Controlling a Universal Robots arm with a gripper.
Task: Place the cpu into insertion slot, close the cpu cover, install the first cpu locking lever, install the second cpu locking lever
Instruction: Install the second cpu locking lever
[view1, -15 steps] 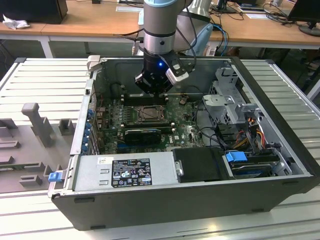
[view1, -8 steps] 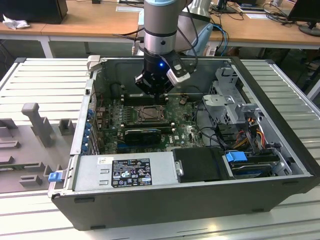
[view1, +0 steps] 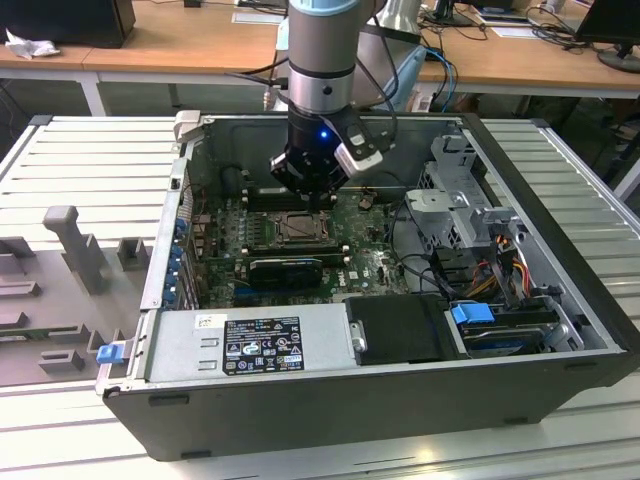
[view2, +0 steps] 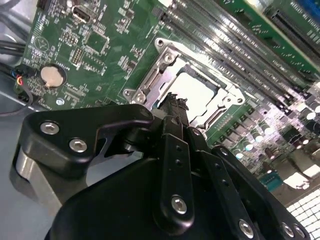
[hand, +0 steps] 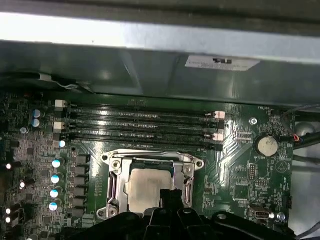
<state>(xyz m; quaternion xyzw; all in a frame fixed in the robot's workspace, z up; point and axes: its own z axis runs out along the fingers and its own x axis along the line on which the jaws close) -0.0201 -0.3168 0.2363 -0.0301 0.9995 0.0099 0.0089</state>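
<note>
Open PC case on a slatted table. White stickers on the power supply and inside the case wall; print too small to read. Robot arm points straight down w/ gripper low over the green board, just above the socket. Chip sits in the socket, silver cover frame lying down around it, directly under the fingertips. Fingertips look pinched together, nothing seen between them. Memory slots lie just beyond the socket.
</note>
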